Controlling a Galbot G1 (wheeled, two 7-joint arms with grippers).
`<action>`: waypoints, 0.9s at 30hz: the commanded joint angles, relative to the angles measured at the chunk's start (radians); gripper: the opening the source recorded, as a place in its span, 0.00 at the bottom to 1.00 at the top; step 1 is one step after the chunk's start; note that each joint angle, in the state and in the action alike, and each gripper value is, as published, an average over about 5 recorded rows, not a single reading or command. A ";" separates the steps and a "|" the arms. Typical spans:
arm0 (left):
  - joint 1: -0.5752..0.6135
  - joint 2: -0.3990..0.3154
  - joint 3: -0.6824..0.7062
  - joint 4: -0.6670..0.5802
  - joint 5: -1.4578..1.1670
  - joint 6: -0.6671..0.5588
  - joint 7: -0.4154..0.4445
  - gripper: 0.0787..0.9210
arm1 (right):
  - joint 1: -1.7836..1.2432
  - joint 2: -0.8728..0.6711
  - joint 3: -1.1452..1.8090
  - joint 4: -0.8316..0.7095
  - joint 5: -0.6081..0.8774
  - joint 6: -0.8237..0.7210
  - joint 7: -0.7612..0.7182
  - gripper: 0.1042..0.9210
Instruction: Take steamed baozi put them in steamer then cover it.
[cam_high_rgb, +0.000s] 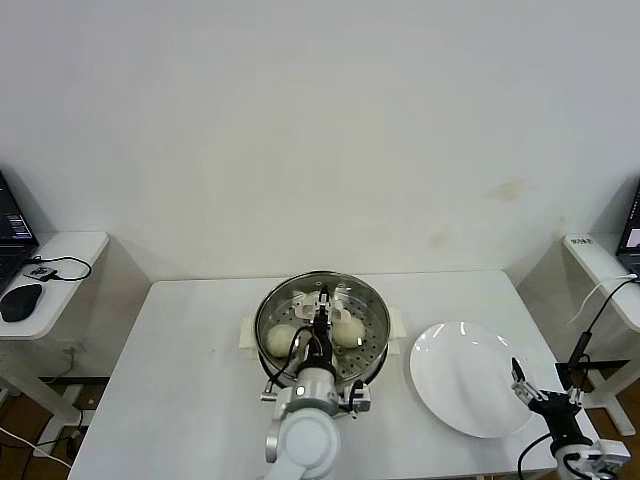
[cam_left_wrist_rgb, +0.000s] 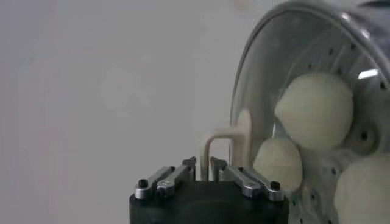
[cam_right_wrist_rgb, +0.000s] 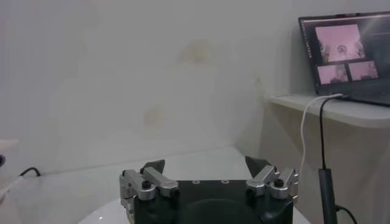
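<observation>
I'm looking down on the steamer (cam_high_rgb: 322, 330) sitting mid-table, with the cover (cam_high_rgb: 330, 305) lying on it and its cream handle (cam_high_rgb: 326, 296) toward the pot's twelve o'clock. Through the glass I'm seeing baozi (cam_high_rgb: 282, 340) inside: one at about nine o'clock, another (cam_high_rgb: 347, 333) near three. The left wrist view is showing three buns (cam_left_wrist_rgb: 317, 109) behind the glass; a fourth may be hiding behind the arm, I can't say.

My left gripper (cam_high_rgb: 325, 312) is reaching in from six o'clock over the pot. In the wrist view its fingers (cam_left_wrist_rgb: 207, 167) are standing close on either side of the handle (cam_left_wrist_rgb: 228, 143), only slightly parted; whether they are pinching it or have just let go I can't tell.

My right gripper (cam_high_rgb: 521, 382) is idling at the table's four o'clock, over the right edge of the white plate (cam_high_rgb: 470, 375), its fingers (cam_right_wrist_rgb: 153, 167) spread wide and holding nothing. The plate is lying just beside the steamer, at its three o'clock.
</observation>
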 joint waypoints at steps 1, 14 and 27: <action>0.008 0.007 -0.001 -0.034 -0.005 0.000 0.021 0.48 | 0.000 0.000 0.001 -0.003 0.000 0.001 0.000 0.88; 0.032 0.024 -0.003 -0.091 -0.012 0.001 0.040 0.87 | -0.001 0.001 0.002 -0.009 -0.002 0.004 0.000 0.88; 0.085 0.048 -0.023 -0.166 -0.016 0.000 0.048 0.88 | 0.007 0.005 -0.004 -0.012 -0.006 0.002 0.000 0.88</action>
